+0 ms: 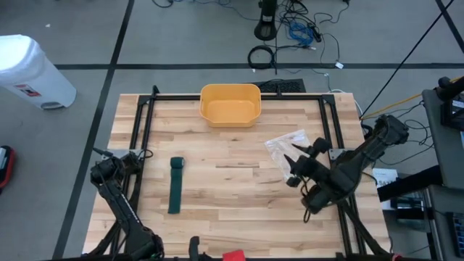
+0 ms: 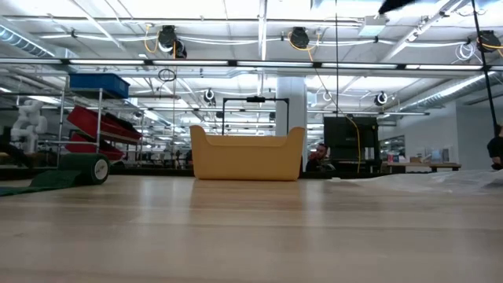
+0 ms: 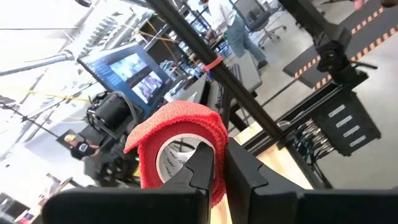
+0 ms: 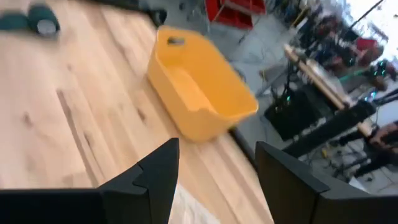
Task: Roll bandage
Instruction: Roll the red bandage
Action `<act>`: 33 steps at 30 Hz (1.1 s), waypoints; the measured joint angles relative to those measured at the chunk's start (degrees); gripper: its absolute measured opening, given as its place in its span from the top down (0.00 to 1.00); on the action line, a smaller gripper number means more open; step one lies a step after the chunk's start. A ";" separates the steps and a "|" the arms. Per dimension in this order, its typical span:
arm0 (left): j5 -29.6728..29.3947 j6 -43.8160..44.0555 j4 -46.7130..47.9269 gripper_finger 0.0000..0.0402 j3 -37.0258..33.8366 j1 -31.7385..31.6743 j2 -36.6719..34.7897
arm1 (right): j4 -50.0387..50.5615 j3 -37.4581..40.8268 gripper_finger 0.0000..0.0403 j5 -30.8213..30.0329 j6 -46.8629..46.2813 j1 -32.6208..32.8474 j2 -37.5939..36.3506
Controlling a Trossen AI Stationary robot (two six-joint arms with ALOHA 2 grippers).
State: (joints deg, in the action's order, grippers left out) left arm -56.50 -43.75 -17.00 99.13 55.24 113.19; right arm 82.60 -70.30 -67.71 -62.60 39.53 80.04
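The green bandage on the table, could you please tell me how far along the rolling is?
Done: little. The green bandage has a small roll at one end; most of its strip lies flat on the table.

In hand: a red tape roll. The left end effector is shut, raised at the table's near edge, holding the red tape roll; the right end effector is open, above the right side.

Left: nearly all the rolling.

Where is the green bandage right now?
In the high view the green bandage lies partly unrolled on the left half of the wooden table, below and left of the yellow bin.
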 joint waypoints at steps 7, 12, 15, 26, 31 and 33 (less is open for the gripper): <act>-0.89 9.91 14.10 0.93 0.00 -4.23 0.00 | -11.83 1.97 0.51 6.47 13.56 -2.02 -0.31; -0.87 27.48 33.88 0.93 0.00 -10.57 0.00 | -15.25 -2.28 0.51 8.07 18.49 -0.37 -0.34; 0.30 39.90 46.05 0.93 -0.07 -14.82 0.00 | -16.34 -4.12 0.51 8.09 20.73 1.32 -0.30; 13.88 68.20 56.97 0.93 -14.14 -24.56 0.09 | -17.75 -4.53 0.51 7.79 21.97 4.82 -0.28; 11.25 74.60 45.58 0.93 -23.53 -23.97 0.09 | -18.16 -4.53 0.51 7.72 21.96 4.82 -0.28; 7.20 78.23 39.58 0.93 -27.55 -22.58 0.09 | -18.16 -4.53 0.51 7.71 21.95 4.82 -0.28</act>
State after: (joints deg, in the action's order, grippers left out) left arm -49.30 34.48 22.58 71.58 32.66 113.27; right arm 64.43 -74.83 -60.00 -40.66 44.36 79.77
